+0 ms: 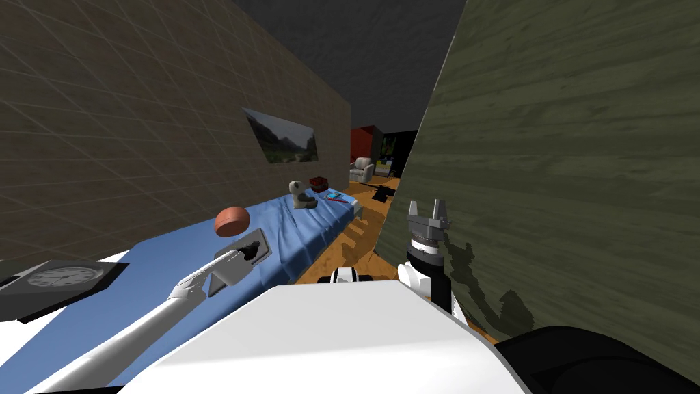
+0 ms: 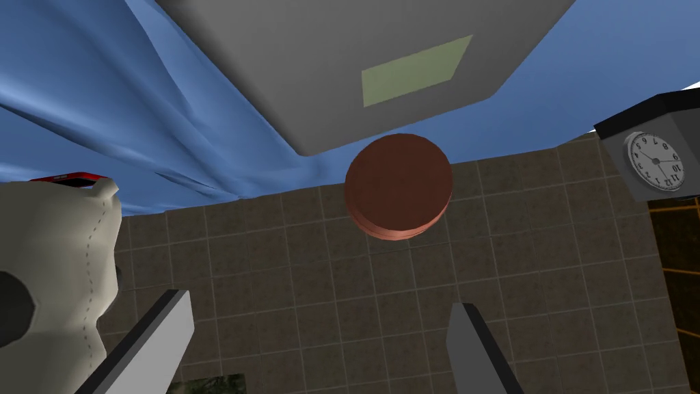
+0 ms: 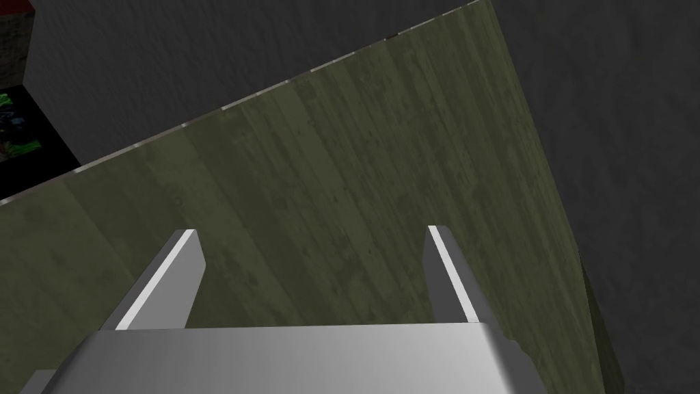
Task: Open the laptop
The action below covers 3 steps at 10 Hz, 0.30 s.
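Note:
The grey laptop (image 1: pixel 236 268) lies on the bed's blue sheet (image 1: pixel 157 273). My left arm reaches across the bed, and my left gripper (image 1: pixel 247 252) is at the laptop's top. In the left wrist view the laptop (image 2: pixel 321 75) is a grey slab with a pale green rectangle, lying beyond my left gripper (image 2: pixel 318 328). That gripper is open with nothing between its fingers (image 2: pixel 154 338). My right gripper (image 1: pixel 428 212) is raised beside the green wall, also open (image 3: pixel 314 273).
A red-brown round disc (image 1: pixel 232 221) lies just past the laptop. A black clock (image 1: pixel 65 276) is at the bed's near left. A stuffed toy (image 1: pixel 301 195) and a red object (image 1: pixel 318 182) sit farther along. The green wall (image 1: pixel 560 178) is close on the right; a strip of orange wooden floor (image 1: pixel 348 239) runs between it and the bed.

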Available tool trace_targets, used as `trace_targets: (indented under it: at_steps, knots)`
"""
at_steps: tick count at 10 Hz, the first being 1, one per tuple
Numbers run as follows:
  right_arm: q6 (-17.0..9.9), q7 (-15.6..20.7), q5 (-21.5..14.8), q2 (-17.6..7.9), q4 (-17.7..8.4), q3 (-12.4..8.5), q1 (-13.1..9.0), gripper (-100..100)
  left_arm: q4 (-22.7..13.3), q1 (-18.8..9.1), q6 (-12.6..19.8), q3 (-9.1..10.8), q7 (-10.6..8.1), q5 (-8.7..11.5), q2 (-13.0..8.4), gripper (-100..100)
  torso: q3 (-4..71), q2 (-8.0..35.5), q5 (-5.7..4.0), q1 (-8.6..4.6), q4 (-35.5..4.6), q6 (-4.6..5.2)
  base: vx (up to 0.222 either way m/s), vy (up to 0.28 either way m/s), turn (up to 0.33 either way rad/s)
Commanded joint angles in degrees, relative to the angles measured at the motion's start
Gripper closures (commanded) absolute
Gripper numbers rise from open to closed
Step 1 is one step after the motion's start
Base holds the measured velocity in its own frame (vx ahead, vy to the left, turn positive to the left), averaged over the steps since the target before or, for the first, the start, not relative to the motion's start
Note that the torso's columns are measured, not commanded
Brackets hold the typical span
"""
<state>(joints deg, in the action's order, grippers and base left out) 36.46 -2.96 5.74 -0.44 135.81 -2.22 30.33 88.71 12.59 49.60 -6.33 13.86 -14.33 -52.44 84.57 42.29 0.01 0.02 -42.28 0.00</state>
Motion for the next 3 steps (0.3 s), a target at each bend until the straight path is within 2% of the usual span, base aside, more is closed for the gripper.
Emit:
trace_targets:
  at_steps: [1, 3]
  knots:
    - [0.0, 0.0, 0.0, 0.0, 0.0, 0.0, 0.0, 0, 0.0, 0.0, 0.0, 0.00, 0.00, 0.0, 0.0, 0, 0.0, 0.0, 0.00, -0.01, 0.0, 0.00, 0.000, 0.000, 0.000]
    - [0.0, 0.0, 0.0, 0.0, 0.0, 0.0, 0.0, 0, 0.0, 0.0, 0.0, 0.00, 0.00, 0.0, 0.0, 0, 0.0, 0.0, -0.01, -0.02, 0.0, 0.00, 0.000, 0.000, 0.000]
